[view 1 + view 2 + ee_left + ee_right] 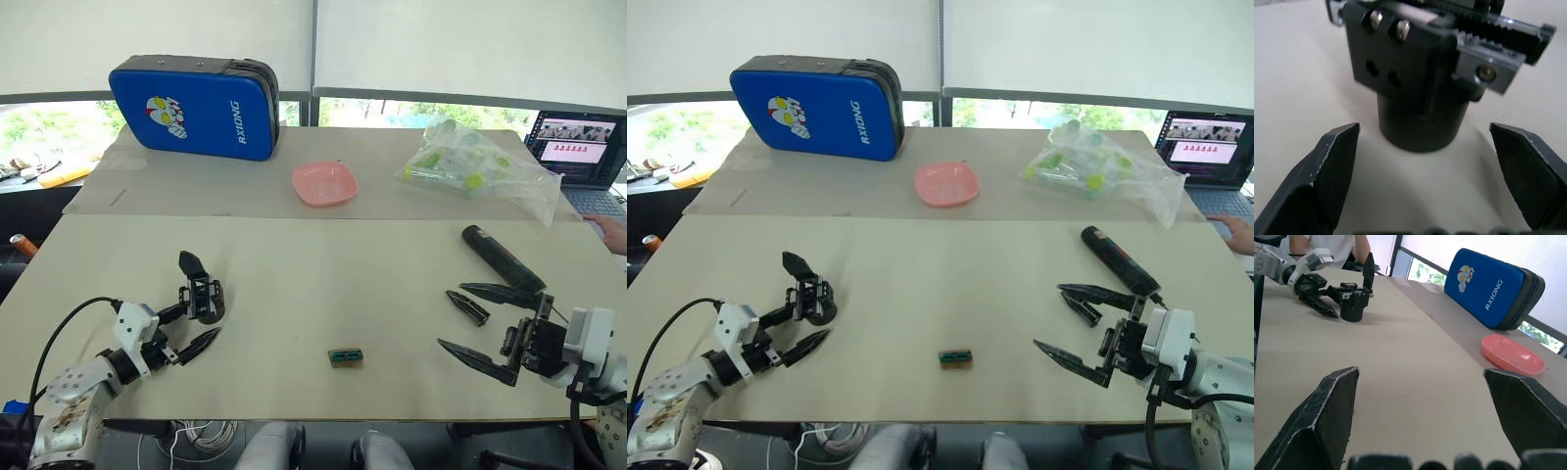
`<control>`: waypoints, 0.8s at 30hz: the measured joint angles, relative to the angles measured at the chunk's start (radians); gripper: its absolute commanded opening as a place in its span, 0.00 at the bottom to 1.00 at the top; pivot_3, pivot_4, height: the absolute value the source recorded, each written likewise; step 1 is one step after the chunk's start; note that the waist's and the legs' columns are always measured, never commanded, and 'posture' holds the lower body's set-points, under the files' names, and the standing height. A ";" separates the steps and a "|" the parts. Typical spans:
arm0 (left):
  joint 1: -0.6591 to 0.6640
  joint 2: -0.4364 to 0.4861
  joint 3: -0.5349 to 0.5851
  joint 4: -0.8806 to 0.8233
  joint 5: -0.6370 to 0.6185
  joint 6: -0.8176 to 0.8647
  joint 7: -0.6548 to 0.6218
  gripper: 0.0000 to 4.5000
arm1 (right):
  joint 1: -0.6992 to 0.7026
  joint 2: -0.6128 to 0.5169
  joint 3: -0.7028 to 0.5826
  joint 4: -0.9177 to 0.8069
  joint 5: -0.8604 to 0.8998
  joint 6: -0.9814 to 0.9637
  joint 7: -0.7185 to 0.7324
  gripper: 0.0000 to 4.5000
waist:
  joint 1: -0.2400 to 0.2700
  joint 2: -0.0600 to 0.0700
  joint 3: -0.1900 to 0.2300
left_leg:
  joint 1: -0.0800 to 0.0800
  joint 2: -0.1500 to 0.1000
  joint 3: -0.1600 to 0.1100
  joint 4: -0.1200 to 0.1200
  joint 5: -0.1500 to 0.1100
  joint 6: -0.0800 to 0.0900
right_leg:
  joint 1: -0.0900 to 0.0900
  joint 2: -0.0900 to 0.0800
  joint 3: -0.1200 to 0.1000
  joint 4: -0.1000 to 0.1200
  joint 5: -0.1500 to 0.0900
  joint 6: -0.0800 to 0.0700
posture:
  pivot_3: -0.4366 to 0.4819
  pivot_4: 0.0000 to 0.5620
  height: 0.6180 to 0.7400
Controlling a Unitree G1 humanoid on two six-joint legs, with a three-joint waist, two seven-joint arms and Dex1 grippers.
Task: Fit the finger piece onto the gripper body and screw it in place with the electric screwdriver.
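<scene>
The gripper body stands on the table at the left, one pointed black finger sticking up from it. My left gripper is open, its fingers on either side of the body's round base, not touching it. The finger piece lies flat on the table at the right, lower than my open right gripper. Just behind the finger piece lies the electric screwdriver, pointing back-left. The right wrist view looks across the table to the gripper body.
A small green-and-brown block lies near the front edge. Further back are a pink dish, a blue case and a clear plastic bag. A laptop and a person's hand are at the far right.
</scene>
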 measured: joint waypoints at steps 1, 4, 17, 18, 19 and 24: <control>-0.012 0.000 -0.005 0.013 0.004 -0.007 -0.002 1.00 | 0.001 0.000 0.000 0.000 0.000 0.000 -0.003 1.00 | 0.002 0.001 0.000 | 0.000 0.000 0.000 0.000 0.000 0.000 | 0.000 0.000 0.000 0.000 0.000 0.000 | 0.48 0.27 1.00; -0.038 0.000 -0.021 0.048 0.013 -0.031 -0.015 1.00 | 0.010 -0.001 -0.002 -0.007 -0.001 0.000 -0.013 1.00 | 0.010 0.004 -0.002 | 0.000 0.000 0.000 0.000 0.000 0.000 | 0.000 0.000 0.000 0.000 0.001 0.000 | 0.48 0.27 1.00; -0.151 -0.026 -0.053 0.181 0.034 -0.092 -0.056 0.72 | 0.051 -0.010 -0.010 -0.058 -0.009 0.001 -0.062 1.00 | 0.023 0.009 -0.005 | 0.000 0.000 0.000 0.001 0.000 0.000 | 0.001 0.000 0.000 0.000 0.002 0.000 | 0.48 0.27 1.00; -0.157 -0.026 -0.056 0.186 0.035 -0.093 -0.058 0.72 | 0.052 -0.015 -0.011 -0.061 -0.009 0.002 -0.066 1.00 | 0.024 0.009 -0.005 | 0.000 0.000 0.000 0.001 0.000 0.000 | 0.001 0.000 0.000 0.000 0.002 0.000 | 0.48 0.27 1.00; -0.162 -0.026 -0.060 0.191 0.036 -0.095 -0.060 0.72 | 0.053 -0.022 -0.011 -0.064 -0.009 0.004 -0.070 1.00 | 0.024 0.010 -0.005 | 0.000 0.000 0.000 0.001 0.000 0.000 | 0.001 0.000 0.000 0.000 0.002 0.000 | 0.48 0.27 1.00; -0.173 -0.032 -0.069 0.209 0.046 -0.116 -0.068 0.53 | 0.054 -0.031 -0.012 -0.091 -0.009 0.024 -0.094 1.00 | 0.024 0.010 -0.005 | 0.000 0.000 0.000 0.001 0.000 0.000 | 0.001 0.000 0.000 0.000 0.002 0.000 | 0.48 0.27 1.00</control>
